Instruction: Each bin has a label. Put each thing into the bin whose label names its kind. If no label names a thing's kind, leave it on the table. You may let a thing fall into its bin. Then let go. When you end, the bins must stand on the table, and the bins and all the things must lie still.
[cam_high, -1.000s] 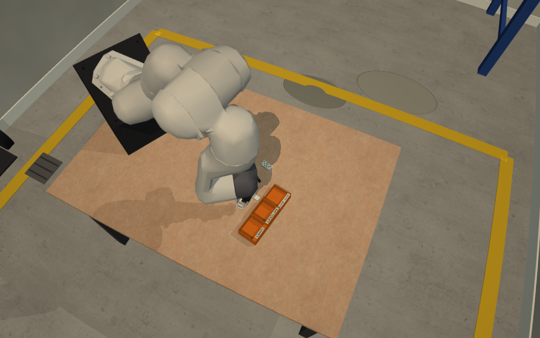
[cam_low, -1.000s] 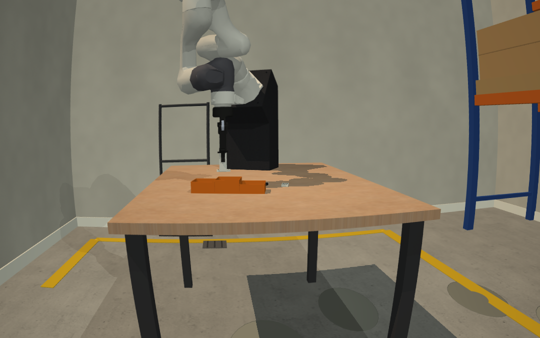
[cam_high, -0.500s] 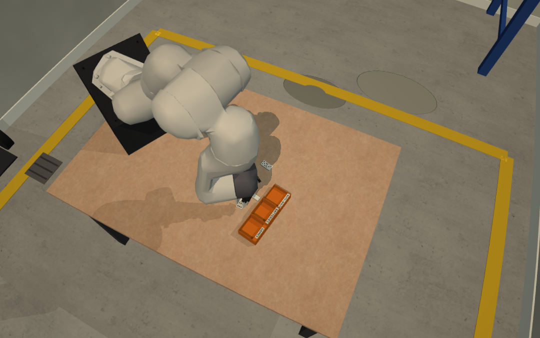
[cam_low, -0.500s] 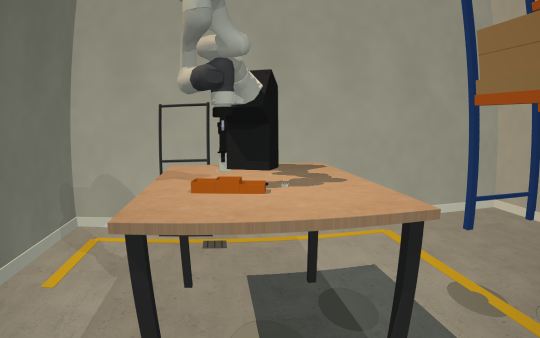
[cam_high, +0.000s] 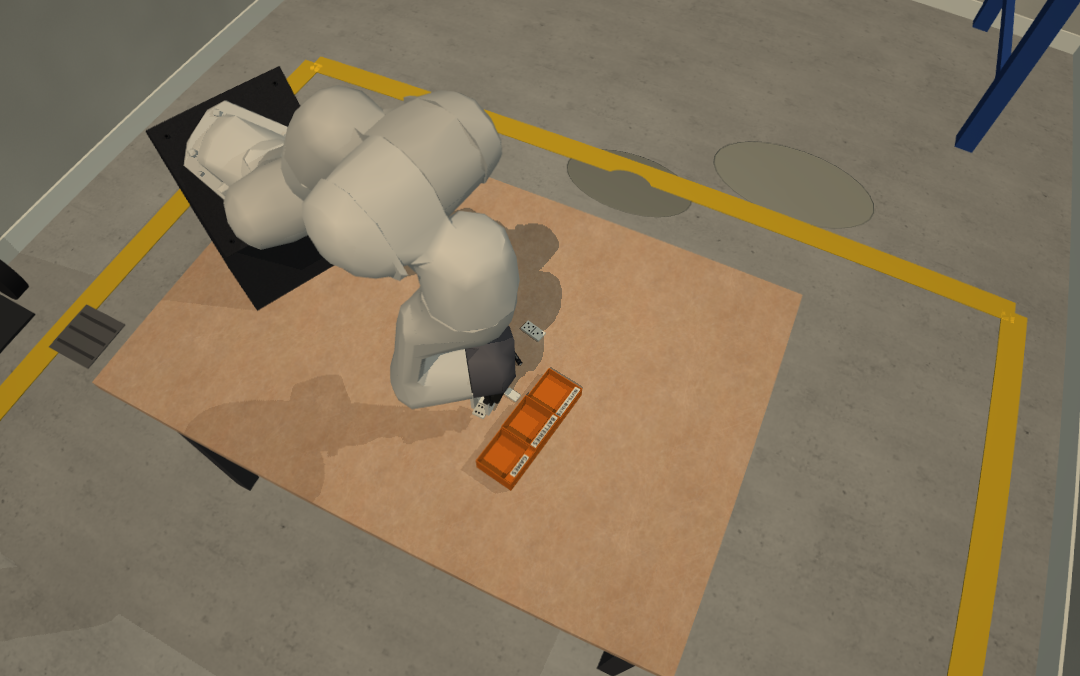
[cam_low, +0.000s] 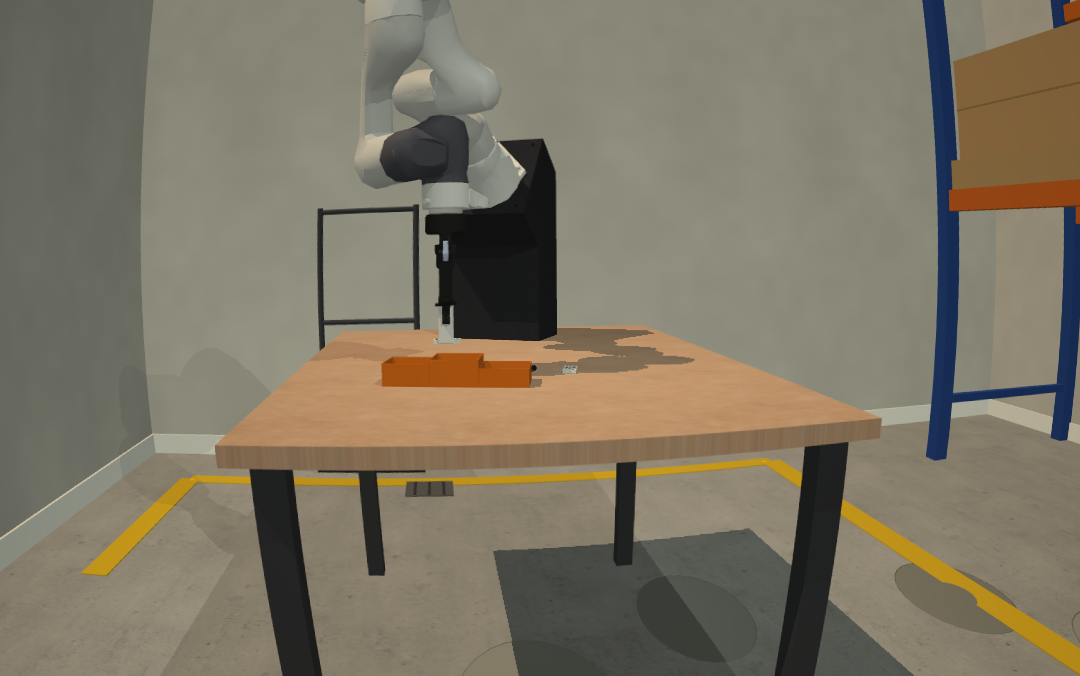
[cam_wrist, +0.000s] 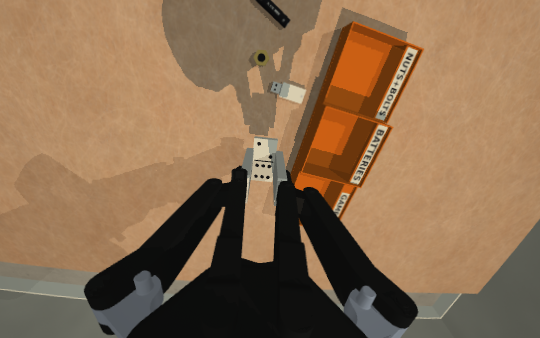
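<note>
My gripper (cam_wrist: 263, 160) points straight down and is shut on a white domino (cam_wrist: 263, 161), low at the table top just beside the bins. The domino also shows in the top view (cam_high: 480, 409). Three orange bins stand in a row (cam_high: 530, 426): one labelled NUTS+BOLTS (cam_wrist: 367, 75), one BATTERIES (cam_wrist: 340, 145), and one whose label starts GAM (cam_wrist: 325, 196), partly hidden behind my right finger. All three look empty. A second domino (cam_high: 532, 330) lies on the table further off. A white USB stick (cam_wrist: 288, 91) lies beside the bins.
A small brass ring-shaped nut (cam_wrist: 260, 58) and a black bar-shaped thing (cam_wrist: 272, 11) lie beyond the USB stick. The arm's black base (cam_high: 239, 183) stands at the table's far corner. The table edge is well away from my gripper.
</note>
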